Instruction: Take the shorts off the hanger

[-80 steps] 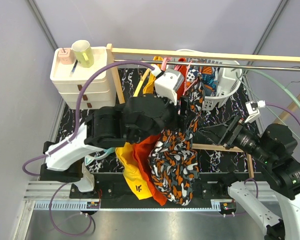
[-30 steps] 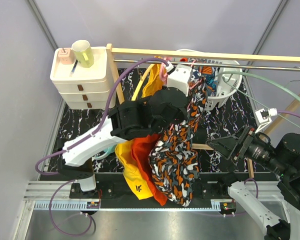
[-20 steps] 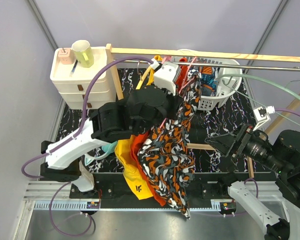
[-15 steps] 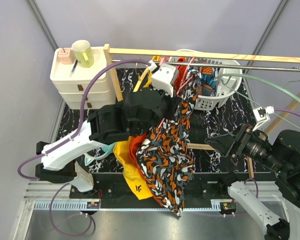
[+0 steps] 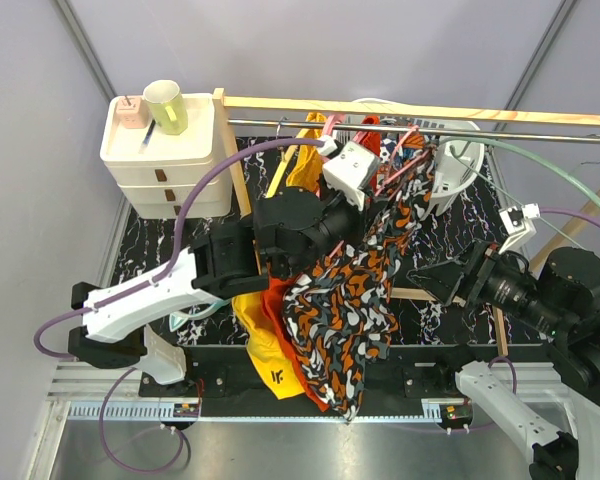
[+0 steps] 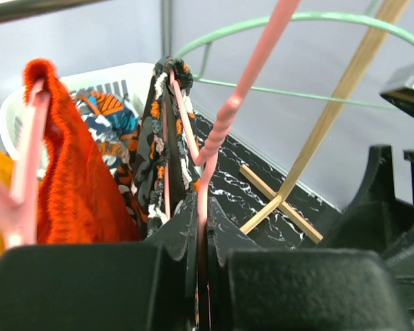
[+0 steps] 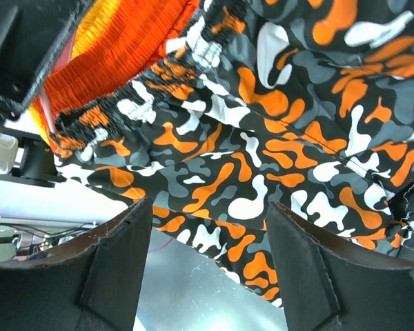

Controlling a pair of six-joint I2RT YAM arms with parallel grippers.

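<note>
Your left fingers [image 6: 183,224] are clamped shut on the lower stretch of the pink hanger [image 6: 228,114], which rises up between them. The waistband of the grey, orange and white shorts [image 6: 167,110] is looped over that hanger, and the cloth drapes down toward the near edge of the table [image 5: 460,235]. Your right fingers [image 7: 117,272] stand wide apart with nothing in them, pointing at that same cloth from close by. The blue and orange shorts [image 5: 416,150] sit in the white basket [image 5: 455,165] under the rail [image 5: 520,132]. Plain orange-red shorts [image 6: 62,172] hang just beside the grey pair.
</note>
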